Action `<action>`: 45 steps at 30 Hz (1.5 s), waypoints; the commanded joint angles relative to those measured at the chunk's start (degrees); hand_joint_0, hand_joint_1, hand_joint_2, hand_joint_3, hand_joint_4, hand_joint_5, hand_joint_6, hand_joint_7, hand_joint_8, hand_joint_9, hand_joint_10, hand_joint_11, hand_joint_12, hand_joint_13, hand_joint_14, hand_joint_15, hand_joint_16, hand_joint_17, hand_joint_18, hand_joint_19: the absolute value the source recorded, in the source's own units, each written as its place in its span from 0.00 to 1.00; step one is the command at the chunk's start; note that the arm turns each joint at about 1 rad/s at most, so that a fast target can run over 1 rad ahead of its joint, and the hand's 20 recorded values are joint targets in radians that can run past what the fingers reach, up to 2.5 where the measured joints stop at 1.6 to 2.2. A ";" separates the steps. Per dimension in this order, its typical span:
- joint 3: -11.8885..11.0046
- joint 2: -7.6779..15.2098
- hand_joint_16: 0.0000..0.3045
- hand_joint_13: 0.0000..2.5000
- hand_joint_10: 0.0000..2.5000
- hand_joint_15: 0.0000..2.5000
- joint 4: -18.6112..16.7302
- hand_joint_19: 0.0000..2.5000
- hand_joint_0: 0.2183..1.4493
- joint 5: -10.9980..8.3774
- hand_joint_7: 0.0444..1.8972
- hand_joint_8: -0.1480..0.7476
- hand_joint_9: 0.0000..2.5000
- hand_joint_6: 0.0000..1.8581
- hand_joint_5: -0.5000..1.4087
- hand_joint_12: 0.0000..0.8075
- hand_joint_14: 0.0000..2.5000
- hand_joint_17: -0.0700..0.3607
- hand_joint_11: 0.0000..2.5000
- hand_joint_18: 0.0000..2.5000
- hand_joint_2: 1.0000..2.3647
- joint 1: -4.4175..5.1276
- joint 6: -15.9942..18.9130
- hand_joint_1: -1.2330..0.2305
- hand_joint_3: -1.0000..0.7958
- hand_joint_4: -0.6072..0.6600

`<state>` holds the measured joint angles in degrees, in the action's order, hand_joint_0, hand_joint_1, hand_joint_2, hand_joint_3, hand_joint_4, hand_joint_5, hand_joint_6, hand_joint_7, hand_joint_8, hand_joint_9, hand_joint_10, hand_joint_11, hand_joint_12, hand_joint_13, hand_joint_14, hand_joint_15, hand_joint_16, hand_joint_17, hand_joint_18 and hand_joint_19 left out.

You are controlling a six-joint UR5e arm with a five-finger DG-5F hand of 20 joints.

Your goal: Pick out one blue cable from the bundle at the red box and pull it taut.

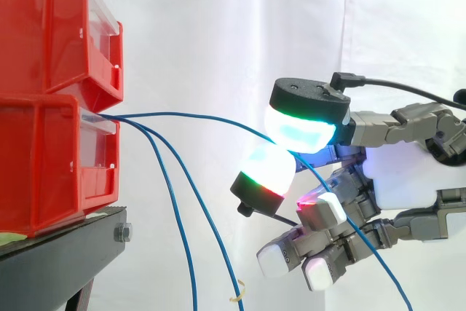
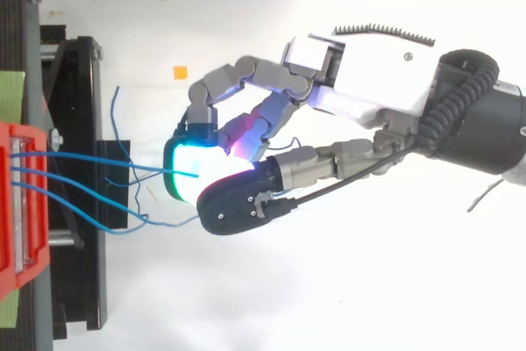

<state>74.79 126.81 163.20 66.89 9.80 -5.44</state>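
Side view: red bins stacked at 9 o'clock on black stand. Hand comes in from 3 o'clock and is closed on one blue cable, pinched between two glowing pads. The cable runs near level from the lower bin's front to the pinch, then drops toward 5 o'clock. Two other cables hang slack toward 6 o'clock, clear of the hand.

Top view: bins at 9 o'clock. Pads pressed together at centre, cable entering from 9 o'clock. Other fingers curled behind.
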 commanded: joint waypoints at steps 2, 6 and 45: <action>0.00 0.01 0.12 0.33 0.01 0.11 0.01 0.19 0.40 0.35 0.55 0.48 0.46 0.48 0.14 0.37 0.00 0.36 0.37 0.28 0.01 -0.04 -0.18 0.35 0.37 0.38; 0.00 0.01 0.12 0.33 0.01 0.11 0.10 0.20 0.40 -0.09 0.55 0.48 0.46 0.48 0.14 0.37 0.00 0.36 0.37 0.28 0.01 0.05 -0.80 0.35 0.37 0.39; 15.03 -11.41 0.14 0.32 0.01 0.12 -5.35 0.20 0.39 -6.51 0.55 0.47 0.46 0.48 0.15 0.36 0.00 0.38 0.37 0.28 0.01 2.77 -5.81 0.34 0.38 0.38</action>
<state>89.82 115.45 158.58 60.42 12.42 -9.83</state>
